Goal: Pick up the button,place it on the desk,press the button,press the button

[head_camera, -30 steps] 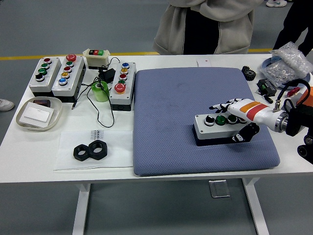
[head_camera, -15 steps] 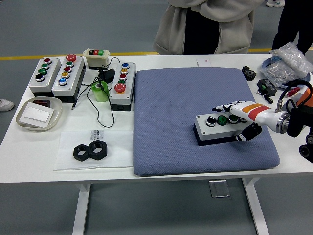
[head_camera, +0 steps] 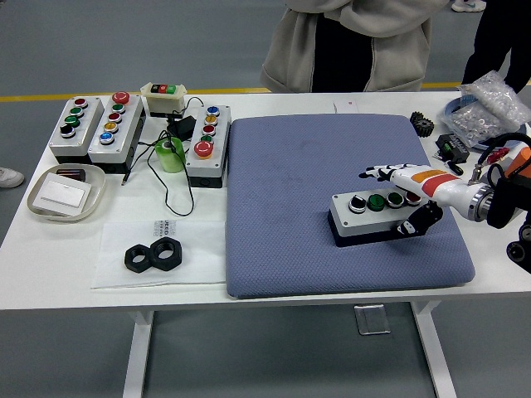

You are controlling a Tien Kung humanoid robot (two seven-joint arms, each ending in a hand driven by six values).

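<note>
Nearest the viewer, two large black hex nuts (head_camera: 153, 255) lie touching on a clear plastic sheet (head_camera: 158, 253) at the white table's (head_camera: 50, 265) front left. Behind them, at the left edge, a shallow translucent tray (head_camera: 66, 192) holds a white card and a dark object whose kind cannot be told.

A blue-grey padded mat (head_camera: 332, 141) covers the middle and right of the table. On its right part sits the button box (head_camera: 377, 217), grey on a black base, with a black knob, two green buttons and a red button showing on top. The robot's right hand (head_camera: 406, 195), white with black joints, comes in from the right edge. Its fingers are spread over the box's far right end and its thumb hangs at the box's near right corner; it grips nothing.

Compared with half a second ago, the fingers have lifted and drawn back slightly, uncovering the red button.

Farther back on the left stand three grey button boxes (head_camera: 112, 126), a small cream box with three buttons (head_camera: 164, 98), and a green tape roll (head_camera: 170, 154) among black cables. At the far right lies a bag of small metal parts (head_camera: 489, 108). A person (head_camera: 357, 41) in a grey jacket stands behind the table.
</note>
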